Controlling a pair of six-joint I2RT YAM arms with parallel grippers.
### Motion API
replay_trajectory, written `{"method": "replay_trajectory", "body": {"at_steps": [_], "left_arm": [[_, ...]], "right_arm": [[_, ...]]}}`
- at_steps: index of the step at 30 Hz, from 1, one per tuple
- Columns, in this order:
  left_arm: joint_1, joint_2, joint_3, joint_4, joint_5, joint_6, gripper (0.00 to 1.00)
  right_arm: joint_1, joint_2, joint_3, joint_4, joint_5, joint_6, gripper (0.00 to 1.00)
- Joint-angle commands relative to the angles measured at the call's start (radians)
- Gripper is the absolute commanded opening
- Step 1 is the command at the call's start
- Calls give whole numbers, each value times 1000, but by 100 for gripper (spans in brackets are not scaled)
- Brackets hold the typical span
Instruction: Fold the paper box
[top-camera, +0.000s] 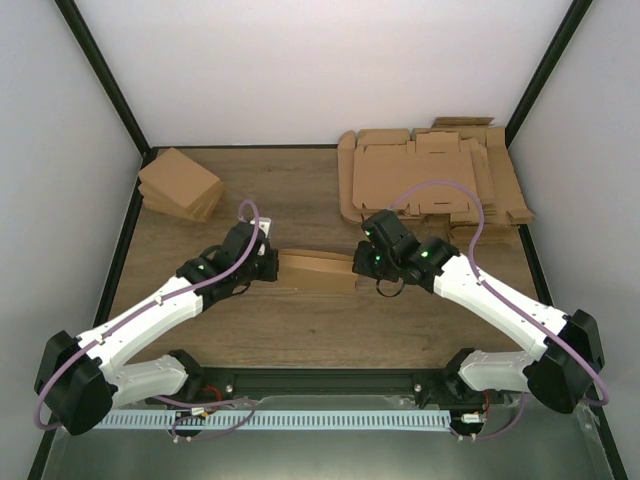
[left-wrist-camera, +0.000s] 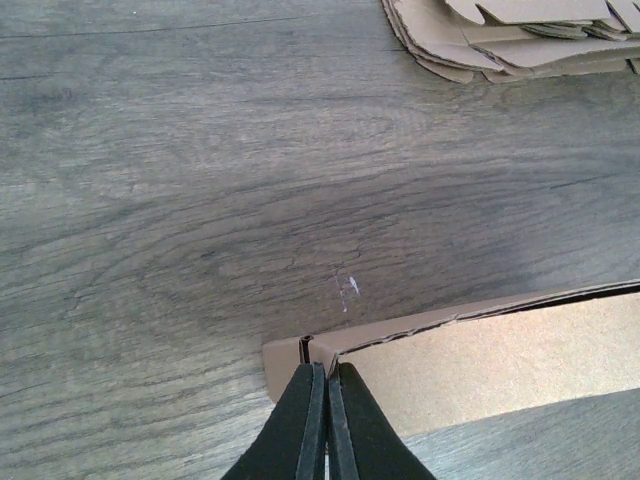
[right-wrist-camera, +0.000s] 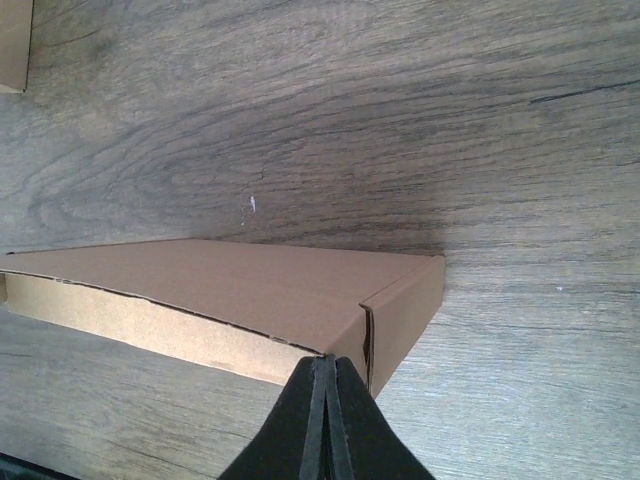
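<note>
The paper box (top-camera: 315, 268) is a shallow brown cardboard box held up over mid-table between my two grippers, its lid folded over. My left gripper (top-camera: 264, 262) is at its left end. In the left wrist view the fingers (left-wrist-camera: 305, 420) are pressed together on the corner wall of the box (left-wrist-camera: 500, 360). My right gripper (top-camera: 362, 262) is at its right end. In the right wrist view that gripper (right-wrist-camera: 325, 362) is shut on the near top edge of the box (right-wrist-camera: 250, 285), beside the right corner seam. A thin gap shows under the lid's front edge.
A thick pile of flat tabbed cardboard sheets (top-camera: 430, 185) lies at the back right; it also shows in the left wrist view (left-wrist-camera: 500, 40). A pile of small folded brown boxes (top-camera: 180, 185) sits at the back left. A black frame borders the wooden table (top-camera: 300, 330).
</note>
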Motion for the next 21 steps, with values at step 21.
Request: {"method": "replay_trajectory", "body": {"at_steps": [21], "left_arm": [[-14,-21,-48,83,70,26,4]], "right_arm": [[4,-15,-103,9,-1,52,1]]}}
